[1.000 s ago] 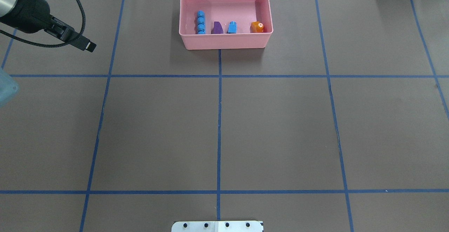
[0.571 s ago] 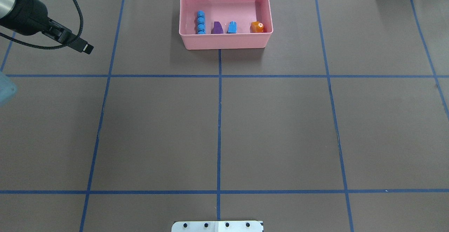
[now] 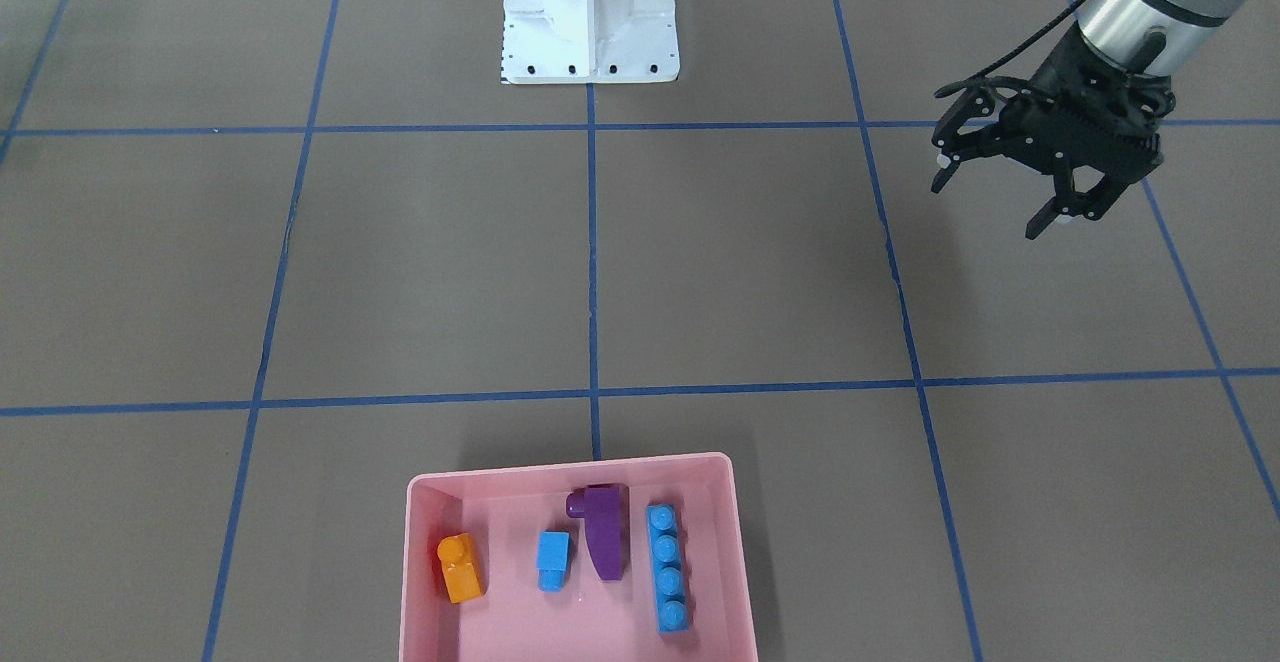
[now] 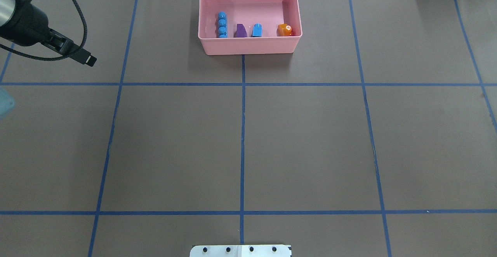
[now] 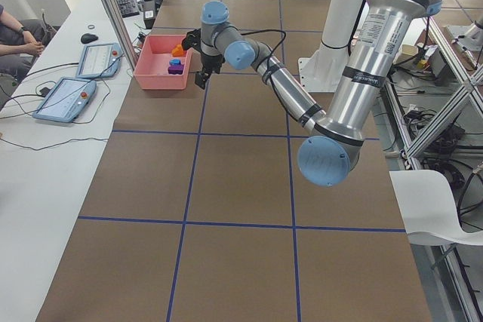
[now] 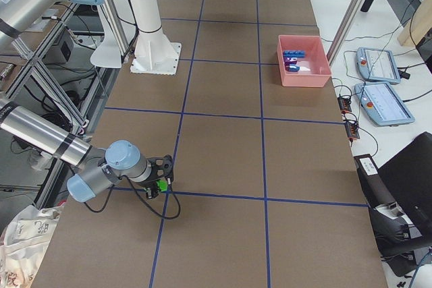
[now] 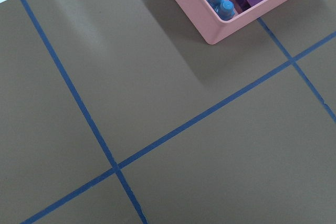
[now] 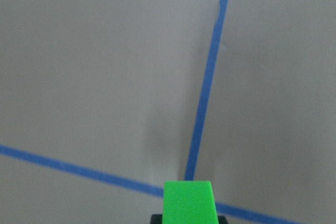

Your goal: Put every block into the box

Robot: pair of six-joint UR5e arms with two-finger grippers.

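Box (image 4: 248,46) sits top centre of the overhead view, on the table (image 4: 248,140). Inside it, in a row: long blue (image 4: 222,25), purple (image 4: 240,30), small blue (image 4: 257,30), orange (image 4: 284,30). Left gripper (image 3: 990,204) is upper right in the front view, fingers apart, empty. Right gripper (image 6: 160,183) is lower left in the right-side view, clamped on the green block (image 8: 189,200), well apart from the box.

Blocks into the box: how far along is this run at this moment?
Done: the long blue block, purple block, small blue block and orange block lie in the pink box. In hand: the green block looks gripped in the right tool, far from the box. Remaining: carry it over and drop it in. The left tool hangs open and empty.
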